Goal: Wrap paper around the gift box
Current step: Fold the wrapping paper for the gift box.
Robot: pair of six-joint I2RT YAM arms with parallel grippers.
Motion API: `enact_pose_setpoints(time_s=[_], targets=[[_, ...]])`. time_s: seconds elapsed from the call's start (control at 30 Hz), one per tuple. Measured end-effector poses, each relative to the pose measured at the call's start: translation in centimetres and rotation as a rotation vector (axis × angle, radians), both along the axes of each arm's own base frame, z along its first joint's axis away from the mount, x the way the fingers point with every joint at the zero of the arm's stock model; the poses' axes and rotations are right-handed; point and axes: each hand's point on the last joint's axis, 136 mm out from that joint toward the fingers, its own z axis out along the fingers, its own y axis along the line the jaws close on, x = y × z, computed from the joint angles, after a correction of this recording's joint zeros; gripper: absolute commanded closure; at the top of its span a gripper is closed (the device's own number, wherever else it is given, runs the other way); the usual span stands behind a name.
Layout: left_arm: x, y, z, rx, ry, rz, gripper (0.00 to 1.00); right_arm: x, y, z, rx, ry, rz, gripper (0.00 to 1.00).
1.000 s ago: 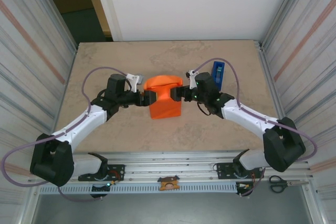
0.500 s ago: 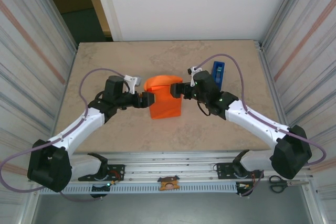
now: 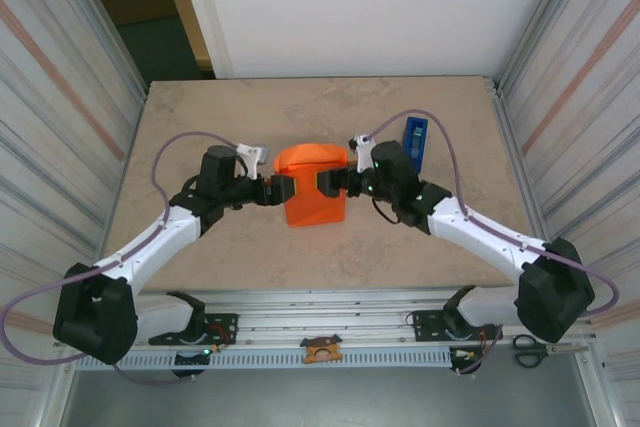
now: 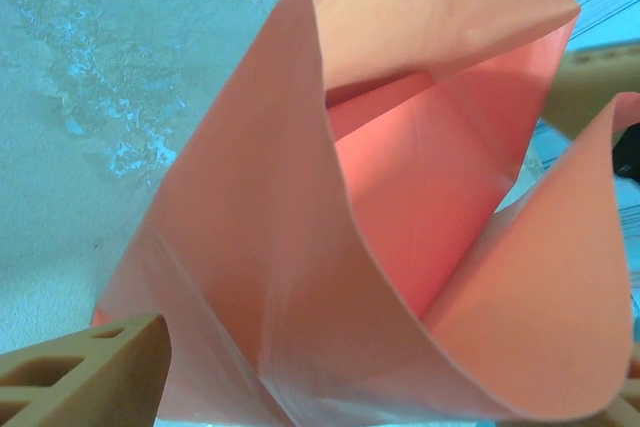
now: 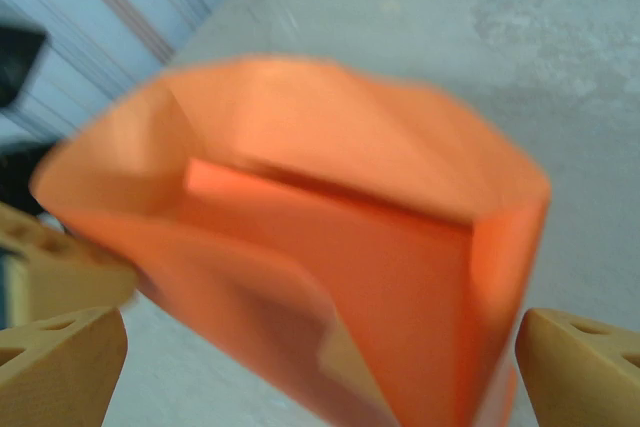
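Tan, mottled counter (image 3: 200, 127) carries it all. At its middle, about even between the left and right edges, the paper (image 3: 315, 199) stands as a loose orange bundle, its upper flaps curled over and both ends open like a tube. The box cannot be made out on its own. A flatter, deeper-red face far inside the fold may be it, but I cannot tell. The blue dispenser (image 3: 415, 139) stands toward the far right corner, apart from the paper.

The left tool (image 3: 283, 189) is at the bundle's left end and the right tool (image 3: 330, 183) at its right end, facing each other. Both are spread wide: each wrist view has its tan fingers (image 5: 62, 355) out at the bottom corners with the paper's open end between them and nothing pinched.

The sheet looks thin, light and springy. It should keep a crease only where pressed flat, bulge back otherwise, and crumple or tear under a hard squeeze. It is best taken lightly by a free flap edge near a box corner while the other tool steadies the bundle, which likely slides easily on the counter.
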Motion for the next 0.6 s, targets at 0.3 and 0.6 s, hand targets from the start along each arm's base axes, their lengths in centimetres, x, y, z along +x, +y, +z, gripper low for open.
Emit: enact_pose_setpoints(time_s=[0.3,0.6], targets=[[0.0,0.0,-0.1,0.000,0.003,-0.002,0.18,0.0,-1.3,-1.8,-0.165,-0.186,-0.017,0.02],[0.4,-0.5,0.3,-0.010,-0.022,-0.009,0.17,1.3,-0.1,-0.6,-0.113,-0.218,-0.030,0.04]])
